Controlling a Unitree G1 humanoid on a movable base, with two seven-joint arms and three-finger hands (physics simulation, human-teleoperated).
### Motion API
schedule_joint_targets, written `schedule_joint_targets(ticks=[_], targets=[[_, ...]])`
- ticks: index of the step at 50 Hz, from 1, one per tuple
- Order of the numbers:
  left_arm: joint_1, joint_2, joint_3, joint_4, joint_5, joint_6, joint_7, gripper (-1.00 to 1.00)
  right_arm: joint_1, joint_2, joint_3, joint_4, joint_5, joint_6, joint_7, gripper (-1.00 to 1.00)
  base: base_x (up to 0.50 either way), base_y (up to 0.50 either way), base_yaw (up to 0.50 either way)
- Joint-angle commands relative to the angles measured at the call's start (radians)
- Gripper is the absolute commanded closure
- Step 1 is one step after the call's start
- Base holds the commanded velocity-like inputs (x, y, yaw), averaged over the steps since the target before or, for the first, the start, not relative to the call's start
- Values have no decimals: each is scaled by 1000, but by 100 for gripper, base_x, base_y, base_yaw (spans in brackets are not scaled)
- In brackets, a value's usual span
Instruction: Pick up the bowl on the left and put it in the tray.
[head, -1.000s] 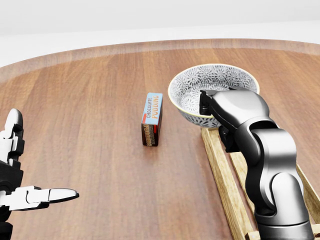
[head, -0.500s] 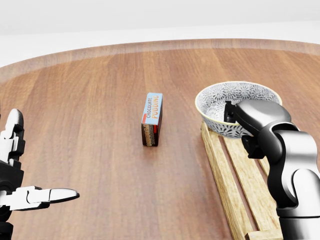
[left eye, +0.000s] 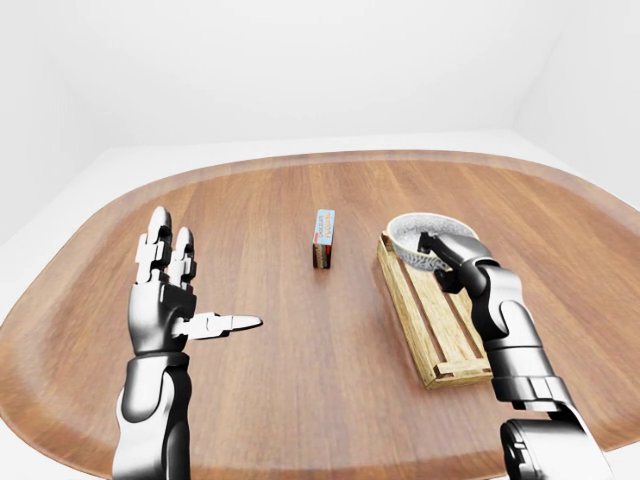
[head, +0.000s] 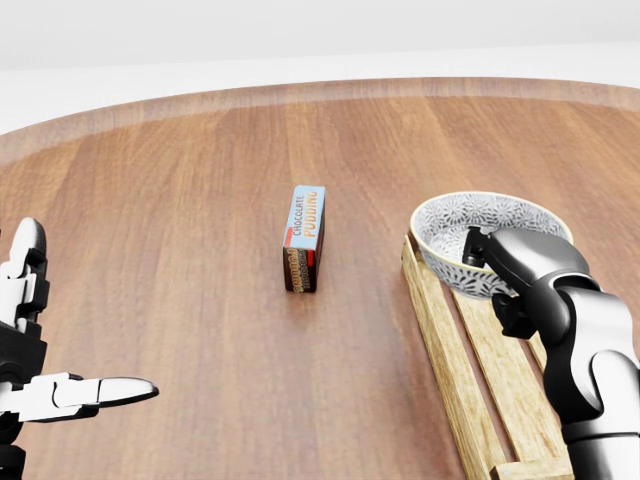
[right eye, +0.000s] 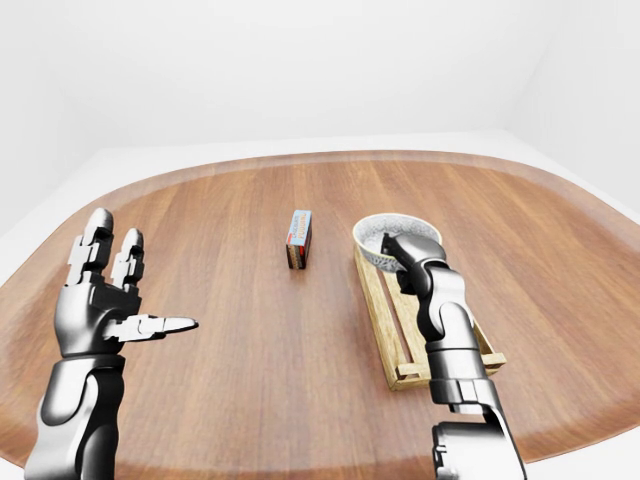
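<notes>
Head view, CHOCOLATE PUDDING box (head: 305, 237), bowl (head: 455, 226) at tray (head: 435, 322) top

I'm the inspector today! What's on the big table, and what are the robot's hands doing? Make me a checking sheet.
Surface: wooden table with a rounded edge, brown planks.
Job's things: patterned bowl over the top end of the slatted wooden tray in the head view; cannot tell whether it rests on the slats.
Clutter: chocolate pudding box standing on its edge, left of the tray and apart from it.
Grippers: right hand grips the bowl's rim; left hand open, fingers spread, holding nothing, far left in the views.
Cables: nothing seen.
Surroundings: plain white walls.
</notes>
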Motion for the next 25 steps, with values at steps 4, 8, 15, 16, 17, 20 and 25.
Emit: schedule_joint_targets(ticks=[4,8,15,16,17,20,25], targets=[[0,-12,-27,56,24,0,14,-100,-59,-31,-5,256,90,0,-145,100,0,0,0],[0,-13,-28,60,26,0,13,-100,-62,-40,-2,292,108,0,-173,100,0,0,0],[4,-14,-34,56,29,0,13,-100,-60,-36,14,335,108,0,-209,100,0,0,0],[4,-13,-32,51,26,0,13,-100,-63,-37,15,341,107,0,-212,100,0,0,0],[4,-13,-30,51,25,0,12,-100,-67,-38,16,345,107,0,-215,100,0,0,0],[3,-11,-24,48,20,0,11,-100,-73,-42,17,358,103,0,-225,100,0,0,0],[-2,-12,-25,66,23,0,10,-100,-84,-46,24,425,103,0,-273,100,0,0,0]])
